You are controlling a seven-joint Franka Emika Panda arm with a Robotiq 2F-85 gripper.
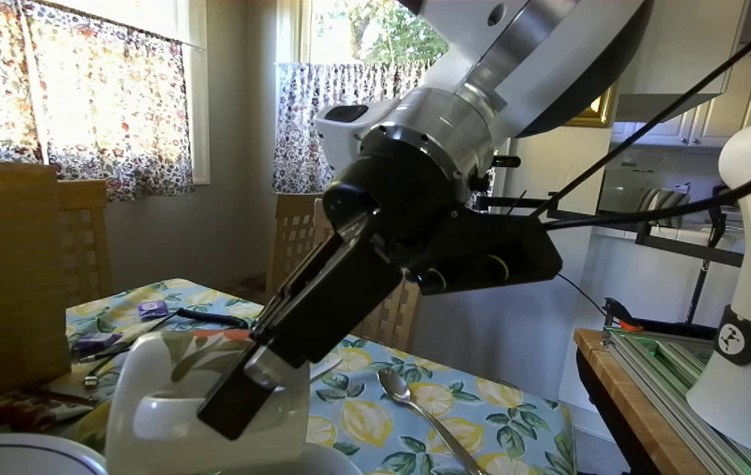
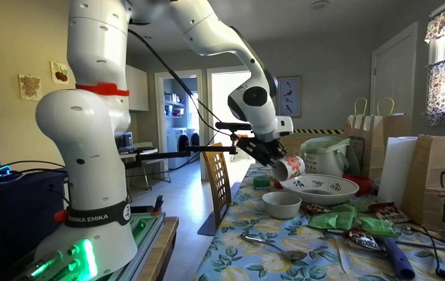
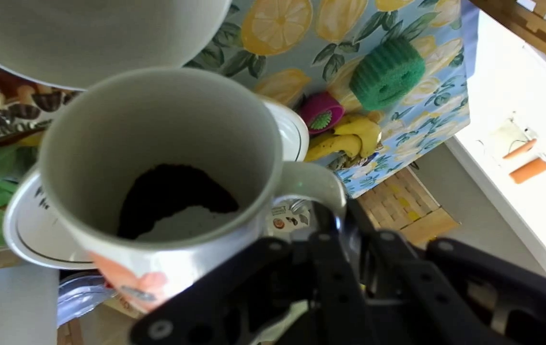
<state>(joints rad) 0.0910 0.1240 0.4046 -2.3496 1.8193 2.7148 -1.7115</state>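
the mug [image 2: 293, 165] was up in the air over the table [image 2: 238, 230], in from the long edge where a wooden chair [image 2: 219, 175] stood. it was tipped well over, by the wide bowl [image 2: 324, 199] and the small bowl [image 2: 281, 208]. the claw [image 3: 340, 218] held it pinched by the handle [image 3: 313, 179], with the rest of the mug sticking out to one side.

the mug looked hard and smooth, like baked clay with a shiny coat, so it likely would not squish. it seemed a bit heavy for its size, and a bump could chip or crack it. dark stuff [image 3: 167, 194] sat inside; wet or dry was hard to tell, but it might slide about and add some weight. the handle seemed the best place to hold, since it was thin and had a loop to hook. all the weight hung off one side, though, so the mug might twist in a weak pinch. the shiny round body looked fat and slippery to grab.
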